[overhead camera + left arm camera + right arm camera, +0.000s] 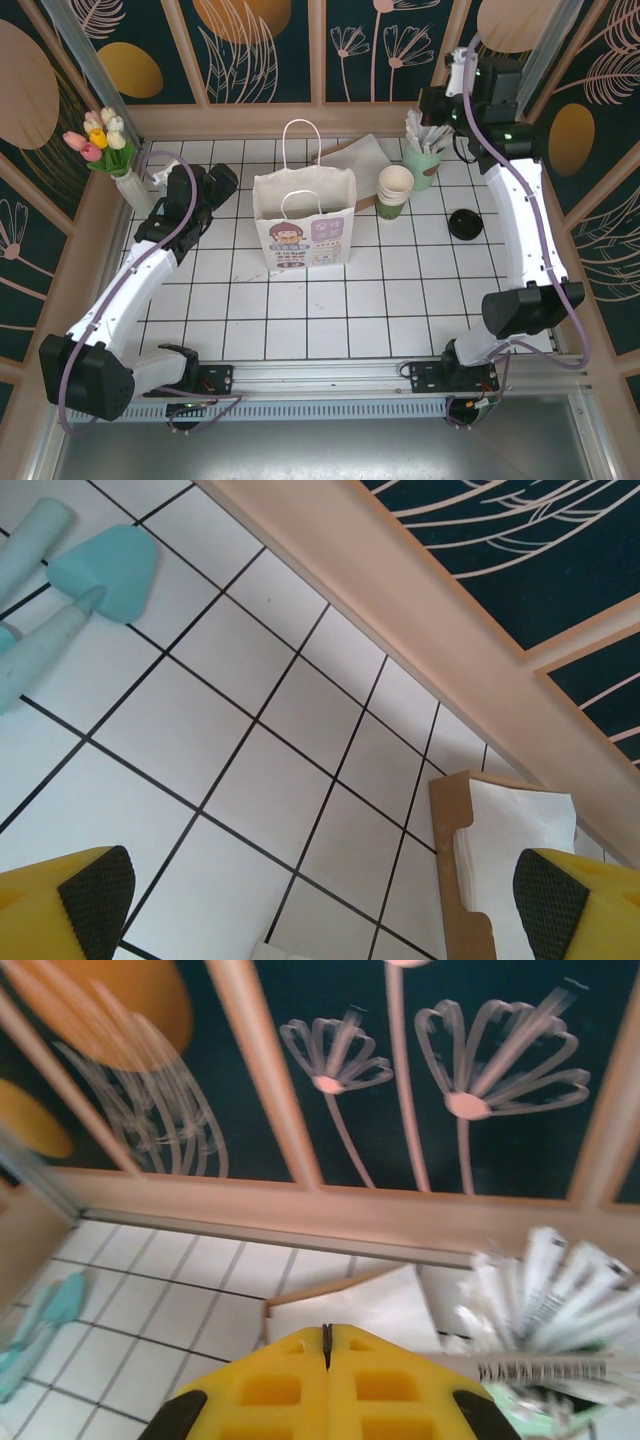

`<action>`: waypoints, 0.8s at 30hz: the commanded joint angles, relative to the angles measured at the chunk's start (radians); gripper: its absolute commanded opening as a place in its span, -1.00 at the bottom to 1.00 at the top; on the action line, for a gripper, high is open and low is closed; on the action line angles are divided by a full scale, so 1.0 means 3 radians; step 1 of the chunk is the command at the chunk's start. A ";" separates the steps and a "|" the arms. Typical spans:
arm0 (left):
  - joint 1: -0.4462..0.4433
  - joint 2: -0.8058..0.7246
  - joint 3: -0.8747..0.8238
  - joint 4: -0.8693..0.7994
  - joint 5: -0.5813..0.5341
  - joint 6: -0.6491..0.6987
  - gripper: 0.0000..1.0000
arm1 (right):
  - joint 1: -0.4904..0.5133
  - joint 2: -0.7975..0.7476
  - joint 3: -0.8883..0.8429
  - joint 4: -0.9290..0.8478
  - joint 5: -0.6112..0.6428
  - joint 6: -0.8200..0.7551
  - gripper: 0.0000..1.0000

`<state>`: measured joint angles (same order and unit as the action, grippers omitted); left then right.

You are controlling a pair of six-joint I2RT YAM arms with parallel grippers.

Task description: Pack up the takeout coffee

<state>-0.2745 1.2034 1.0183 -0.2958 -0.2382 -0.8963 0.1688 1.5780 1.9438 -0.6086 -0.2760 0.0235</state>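
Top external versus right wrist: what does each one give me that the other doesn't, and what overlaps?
Top external adds the paper bag, the stack of cream-rimmed cups, the round black lid on the tiles to their right, and the left gripper left of the bag. Right wrist adds a close look at the right gripper, its yellow fingers closed on a thin white wrapped stick, and the printing on one wrapper. Both share the white wrapped sticks in the mint holder and the white napkins beside it.
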 commanded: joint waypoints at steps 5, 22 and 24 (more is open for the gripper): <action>0.0017 0.0170 -0.0008 -0.0037 0.0283 -0.0052 0.97 | 0.0340 -0.0280 0.0423 -0.0321 -0.0444 0.0188 -1.00; 0.0016 0.0258 0.0006 -0.0048 0.0796 0.0113 0.97 | 0.0475 -0.0914 0.0076 -0.0587 -0.1874 0.0503 -1.00; 0.0019 0.0244 -0.0002 -0.0128 0.0812 0.0158 0.97 | 0.0520 -0.0890 0.0016 -0.0612 -0.1987 0.0469 -1.00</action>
<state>-0.2749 1.2747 1.0183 -0.3000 -0.0299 -0.8833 0.3088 1.2892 1.9800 -0.7544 -0.7506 0.1814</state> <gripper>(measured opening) 0.985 0.051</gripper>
